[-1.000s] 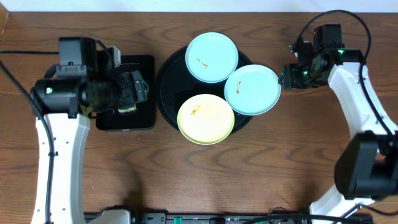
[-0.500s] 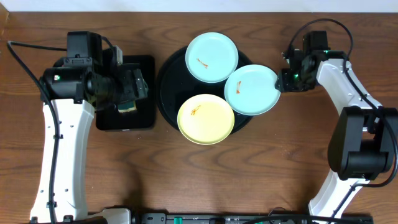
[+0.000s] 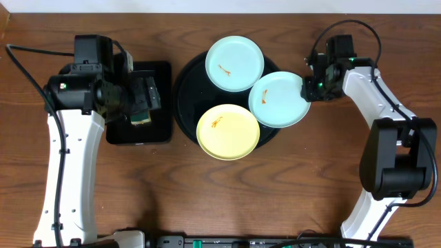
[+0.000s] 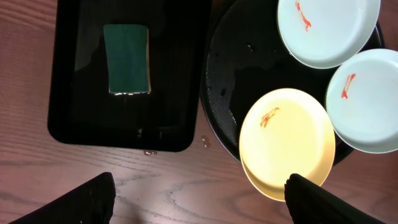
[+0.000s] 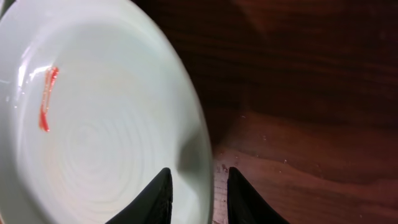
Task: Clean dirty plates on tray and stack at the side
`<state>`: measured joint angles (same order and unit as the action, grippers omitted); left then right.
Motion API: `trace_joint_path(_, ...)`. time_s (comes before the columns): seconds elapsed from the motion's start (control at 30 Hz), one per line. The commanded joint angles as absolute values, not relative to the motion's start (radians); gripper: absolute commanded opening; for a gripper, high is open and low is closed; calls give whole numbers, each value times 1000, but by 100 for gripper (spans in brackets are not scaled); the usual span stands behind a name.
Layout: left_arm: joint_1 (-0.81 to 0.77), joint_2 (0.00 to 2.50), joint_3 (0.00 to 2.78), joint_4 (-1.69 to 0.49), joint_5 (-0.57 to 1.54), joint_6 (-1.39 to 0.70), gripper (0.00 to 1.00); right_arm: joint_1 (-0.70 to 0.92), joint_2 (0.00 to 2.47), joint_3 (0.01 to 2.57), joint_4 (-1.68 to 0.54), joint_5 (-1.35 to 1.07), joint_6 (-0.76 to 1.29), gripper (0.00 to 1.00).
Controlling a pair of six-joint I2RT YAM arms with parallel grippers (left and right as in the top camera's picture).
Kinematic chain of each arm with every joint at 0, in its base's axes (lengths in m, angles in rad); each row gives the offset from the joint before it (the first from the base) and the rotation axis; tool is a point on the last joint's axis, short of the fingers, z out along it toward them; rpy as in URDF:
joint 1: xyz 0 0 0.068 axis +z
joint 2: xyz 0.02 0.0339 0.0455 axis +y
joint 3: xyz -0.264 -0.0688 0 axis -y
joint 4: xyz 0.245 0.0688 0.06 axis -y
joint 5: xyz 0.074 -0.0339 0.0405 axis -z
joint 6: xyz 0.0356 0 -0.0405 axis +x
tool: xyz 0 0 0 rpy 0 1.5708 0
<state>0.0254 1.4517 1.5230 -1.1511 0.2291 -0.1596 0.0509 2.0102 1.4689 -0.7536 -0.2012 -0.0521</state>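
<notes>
Key relation: the right gripper [image 3: 309,87] sits at the 2–3 o'clock edge of the pale mint-blue round plate on the right [image 3: 279,100], so the plate centre lies at about 8 o'clock from it in the overhead view.

In the right wrist view the two fingers straddle the plate rim [image 5: 202,143], one over the plate face and one outside over the brown wooden table [image 5: 311,93]. There is still a gap on the outer side, so the jaws read as spread and not yet clamped on the rim.

- A round plate has no long axis, so the grip angle only has to match the rim tangent.
- That plate sits at 3 o'clock on the large round glossy black tray [image 3: 187,89] and overhangs its rim.
- The second mint-blue plate [image 3: 235,63] is at 12 o'clock. The pale yellow round plate [image 3: 228,131] is at 6 o'clock and also overhangs.
- All three plates show an orange smear.
- The right arm is clearly the nearer one for this plate.

The left gripper [image 3: 141,102] hovers over the small rectangular black tray [image 3: 162,69], with the jaws wide apart and holding nothing. The green sponge with a yellow edge [image 4: 127,59] lies flat in that tray, long axis 12–6 in the left wrist view.

No brands, labels or readable writing anywhere.
</notes>
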Motion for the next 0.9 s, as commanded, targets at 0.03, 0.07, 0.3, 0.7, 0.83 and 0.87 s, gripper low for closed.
trace_joint_path(0.03,30,1456,1539,-1151,215,-151,87,58,2015,1448,-754,-184,-42,28)
trace_joint_path(0.07,30,1456,1539,-1151,215,-151,87,58,2015,1438,-748,-184,-42,28)
trace_joint_path(0.3,30,1456,1539,-1152,215,-151,87,60,2014,1406,-707,-192,-35,1)
trace_joint_path(0.7,30,1457,1537,-1150,92,-151,86,60,1841,1475,-795,-189,7,1)
trace_joint_path(0.83,30,1459,1496,-1108,92,-151,86,60,1792,1475,-825,-188,24,1)
trace_joint_path(0.87,30,1462,1484,-1095,92,-151,86,60,1791,1474,-830,-188,30,1)
